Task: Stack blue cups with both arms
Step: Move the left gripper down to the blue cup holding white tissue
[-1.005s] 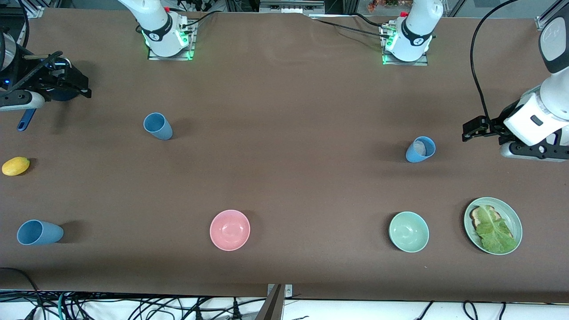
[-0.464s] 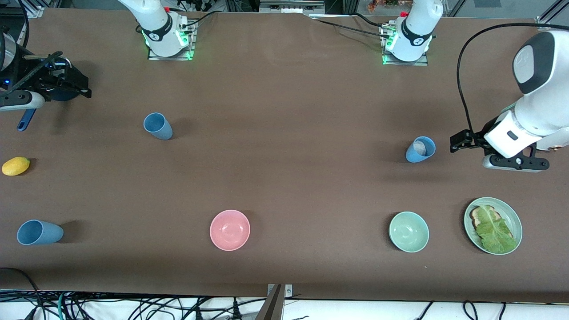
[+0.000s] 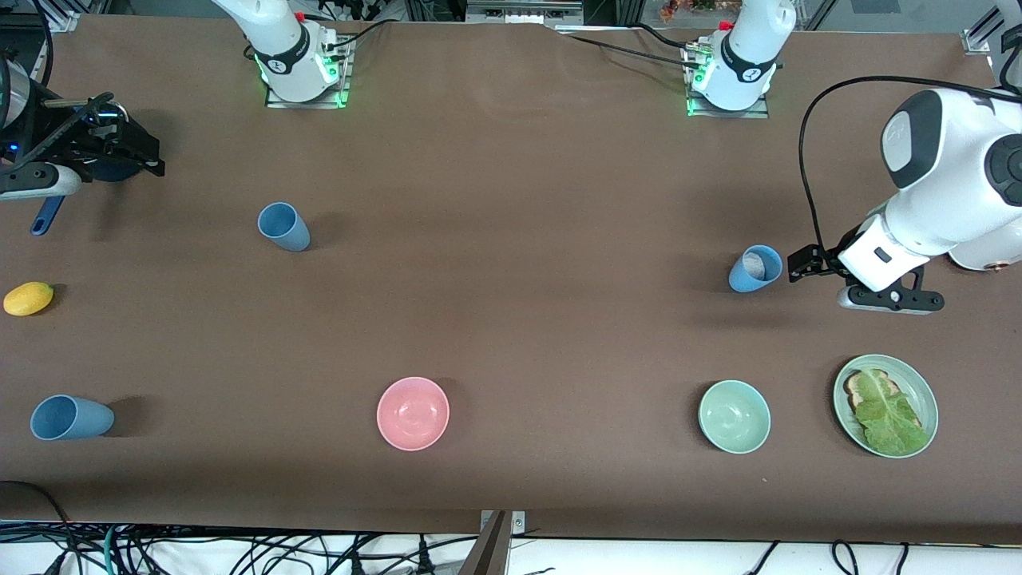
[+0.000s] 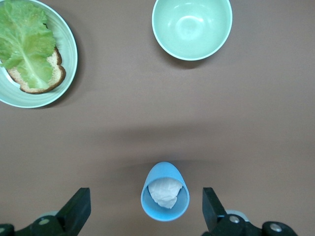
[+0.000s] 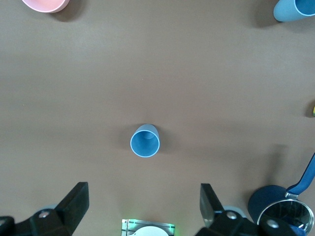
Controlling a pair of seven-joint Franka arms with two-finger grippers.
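Note:
Three light-blue cups are on the brown table. One cup (image 3: 754,268) holds a crumpled white wad and sits toward the left arm's end. My left gripper (image 3: 801,263) is open and still well above this cup. In the left wrist view the cup (image 4: 163,173) sits between the open fingers, near their tips. A second cup (image 3: 283,226) stands toward the right arm's end and also shows in the right wrist view (image 5: 145,141). A third cup (image 3: 70,418) is near the front corner at that end. My right gripper (image 3: 144,156) is open and empty, waiting over that table end.
A pink bowl (image 3: 413,413), a pale-green bowl (image 3: 734,416) and a green plate (image 3: 918,383) with toast and lettuce lie nearer the front camera. A lemon (image 3: 28,298) and a dark blue pot with a handle (image 3: 46,216) are at the right arm's end.
My left arm has moved down toward the cup with the white wad, and its gripper is still well above it. The right arm has not moved.

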